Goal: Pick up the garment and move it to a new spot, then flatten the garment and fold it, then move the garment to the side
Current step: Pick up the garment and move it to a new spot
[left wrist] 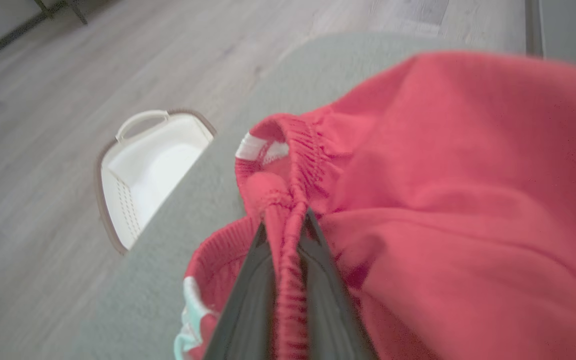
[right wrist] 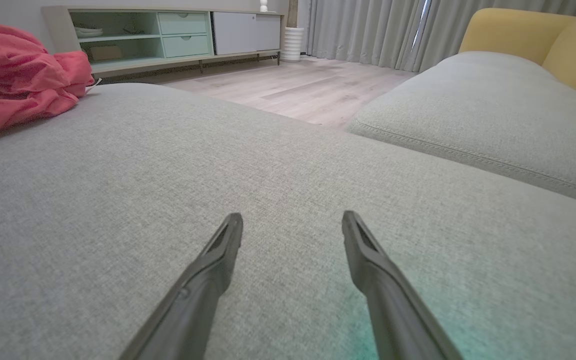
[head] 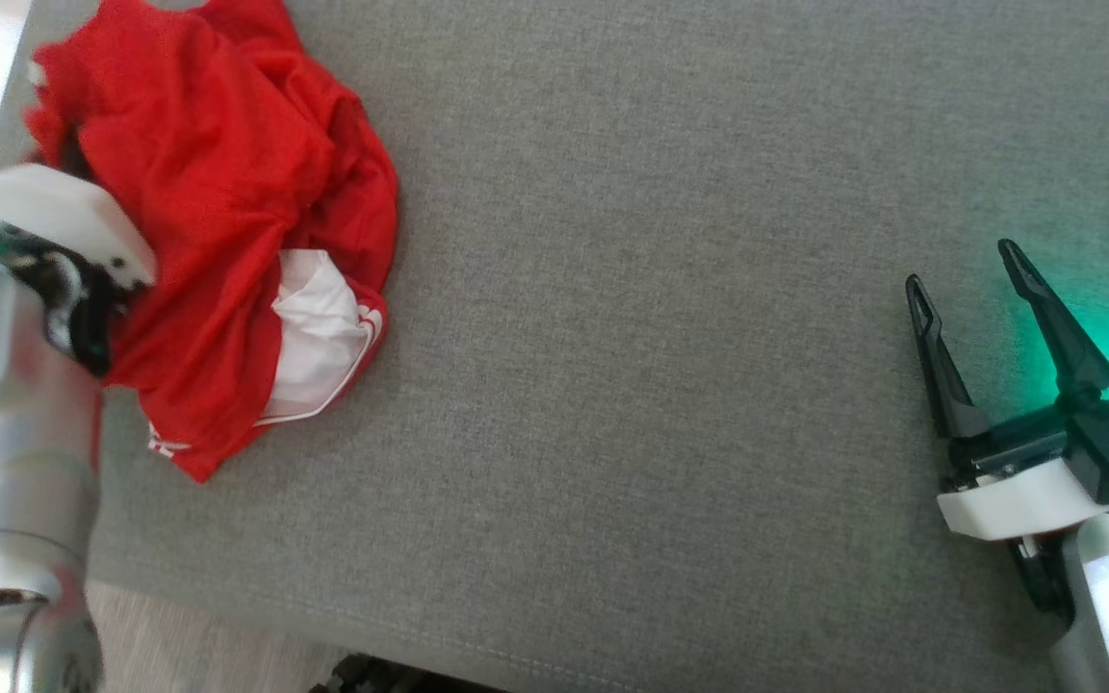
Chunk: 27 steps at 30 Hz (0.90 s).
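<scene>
Covering the left end of the grey cushion (head: 660, 337), the red garment (head: 227, 221) is heaped against the left gripper (left wrist: 285, 217), whose fingers (left wrist: 248, 300) are pinched on its waistband (left wrist: 295, 165). The right gripper (head: 961, 265) is held spread and empty, well apart to the heap's right, leaving the left arm nearer. The pinch, masked in the head view, is made plain by the left wrist view, with a white basket (left wrist: 118, 200) beyond the fingertips.

Support: grey sofa cushion (head: 670, 366). On it a red garment (head: 227, 173) with white trim is lying crumpled in a heap by the cushion's left edge, reaching toward the cushion's far-left corner.
</scene>
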Motion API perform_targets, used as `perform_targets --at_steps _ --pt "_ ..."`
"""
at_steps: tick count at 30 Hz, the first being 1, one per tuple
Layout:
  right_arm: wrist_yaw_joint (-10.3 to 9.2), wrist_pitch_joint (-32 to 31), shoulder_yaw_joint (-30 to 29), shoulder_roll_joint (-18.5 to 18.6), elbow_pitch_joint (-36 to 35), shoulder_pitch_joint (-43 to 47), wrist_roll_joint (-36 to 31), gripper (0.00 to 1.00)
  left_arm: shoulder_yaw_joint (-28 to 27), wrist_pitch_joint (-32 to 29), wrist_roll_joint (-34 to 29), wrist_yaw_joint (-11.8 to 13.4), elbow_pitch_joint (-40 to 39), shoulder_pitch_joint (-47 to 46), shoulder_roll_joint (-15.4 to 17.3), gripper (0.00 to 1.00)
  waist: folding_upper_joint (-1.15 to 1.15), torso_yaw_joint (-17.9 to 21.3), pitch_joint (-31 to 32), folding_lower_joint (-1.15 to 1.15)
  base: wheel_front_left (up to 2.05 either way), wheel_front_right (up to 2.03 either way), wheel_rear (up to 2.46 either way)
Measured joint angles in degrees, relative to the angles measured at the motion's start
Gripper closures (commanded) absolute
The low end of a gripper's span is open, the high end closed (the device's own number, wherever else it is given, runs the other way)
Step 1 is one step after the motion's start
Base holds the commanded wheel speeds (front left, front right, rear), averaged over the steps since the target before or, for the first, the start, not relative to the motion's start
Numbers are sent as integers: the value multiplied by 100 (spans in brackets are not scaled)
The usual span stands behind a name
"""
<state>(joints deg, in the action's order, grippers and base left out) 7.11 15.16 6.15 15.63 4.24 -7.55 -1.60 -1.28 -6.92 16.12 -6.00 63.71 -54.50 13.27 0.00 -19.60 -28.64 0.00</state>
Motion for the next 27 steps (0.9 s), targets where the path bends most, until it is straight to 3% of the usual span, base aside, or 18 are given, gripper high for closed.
perform_targets --at_steps 5,12,19,27 --pt "0 -3 -27 -104 203 -38 1 0 126 907 -171 5 9 -287 219 100 0 63 208 1 0 0 0" --pt "0 -12 77 -477 470 -26 11 0 455 1461 -495 12 -183 -621 494 100 0 248 669 -1 0 0 0" --pt "0 -12 101 -853 571 -1 89 0 977 1540 -873 -57 -942 -993 643 100 0 640 1198 -1 0 0 0" --pt "0 -13 165 -1155 659 345 182 0 1505 988 -907 -114 -1976 -1096 761 100 0 1397 1804 -2 0 0 0"
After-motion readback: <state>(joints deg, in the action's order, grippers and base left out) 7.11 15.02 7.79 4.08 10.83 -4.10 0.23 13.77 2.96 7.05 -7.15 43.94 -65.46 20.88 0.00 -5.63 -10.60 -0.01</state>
